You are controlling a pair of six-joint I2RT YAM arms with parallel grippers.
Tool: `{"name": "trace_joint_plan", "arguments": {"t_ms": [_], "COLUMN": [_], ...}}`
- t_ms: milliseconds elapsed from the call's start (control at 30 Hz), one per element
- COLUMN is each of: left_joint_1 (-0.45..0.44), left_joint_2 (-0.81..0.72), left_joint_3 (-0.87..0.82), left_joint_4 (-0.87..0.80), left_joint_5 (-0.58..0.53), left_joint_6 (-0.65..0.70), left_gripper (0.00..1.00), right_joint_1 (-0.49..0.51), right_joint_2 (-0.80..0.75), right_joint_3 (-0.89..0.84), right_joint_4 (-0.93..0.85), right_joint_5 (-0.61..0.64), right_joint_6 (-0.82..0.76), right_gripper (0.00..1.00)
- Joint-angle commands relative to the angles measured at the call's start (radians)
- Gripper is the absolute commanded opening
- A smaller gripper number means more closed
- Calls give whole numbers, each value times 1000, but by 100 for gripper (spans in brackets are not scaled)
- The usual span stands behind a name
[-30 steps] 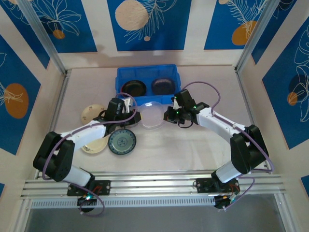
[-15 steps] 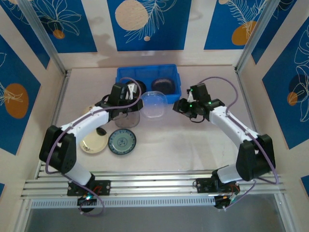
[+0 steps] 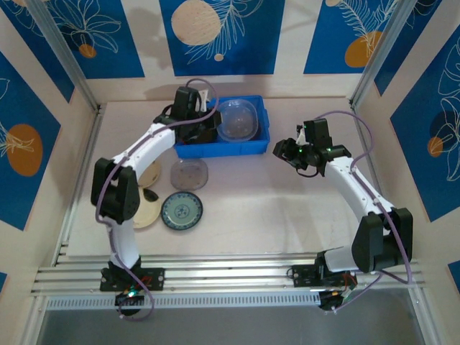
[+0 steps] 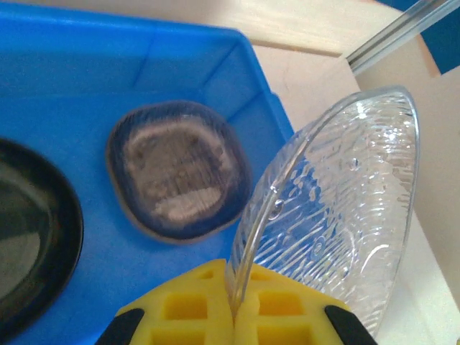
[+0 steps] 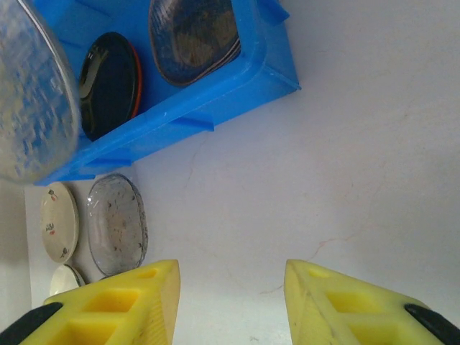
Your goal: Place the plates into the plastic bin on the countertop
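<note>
A clear plate (image 4: 345,208) with a rippled surface is hanging tilted above the right part of the plastic bin (image 3: 223,150), held by its edge. The left claw (image 4: 233,316) is gripping it. Its two yellow pads (image 4: 194,309) are pressing together on the plate's rim, with only that thin rim between them.

Inside the bin, two more plates are lying flat on the blue floor. A glossy black plate (image 4: 29,237) is lying at the left. A dark plate (image 4: 177,169) with a bluish rim and a greyish middle is lying to its right, below the raised clear plate. The bin is sitting at the far side of the table (image 3: 287,208), close to the back wall (image 3: 223,86).

In front of the bin, toward the left, other plates are lying on the table. A smoky translucent plate (image 3: 189,173) is lying nearest the bin. A teal-patterned plate (image 3: 182,210) is lying closer to the arm bases, with a cream plate (image 3: 141,215) just to its left. A second cream plate (image 3: 152,175) is lying left of the smoky one. Both cream plates are partly hidden by the left arm (image 3: 140,149).

The right claw (image 5: 230,302) is hovering over bare table just right of the bin's front corner. Its yellow fingers (image 5: 129,302) are standing apart with a wide gap, and it is holding nothing.
</note>
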Motion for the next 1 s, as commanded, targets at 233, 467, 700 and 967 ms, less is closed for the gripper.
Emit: {"name": "trace_joint_plan", "arguments": {"t_ms": [233,467,700,967], "left_joint_1": [53,66,66,65], "left_joint_2": [287,456,554,628], "left_joint_3": [347,502,563,622], "left_joint_4": [-91,-67,-65,-73], "left_joint_5": [159,222,211,197], "left_joint_6": [-61,-154,-193,-208], "left_gripper": [0,0,0,0], "right_joint_1": [-47,-61,-71,-69], "right_joint_2": [25,48,92,118], "right_joint_3": [21,54,73,68], "right_joint_4": [-17,-56,-61,-47], "right_joint_5": [-75,-87,-100,-112], "right_joint_6": [1,-9,-10,2], "right_gripper": [45,45,45,45]}}
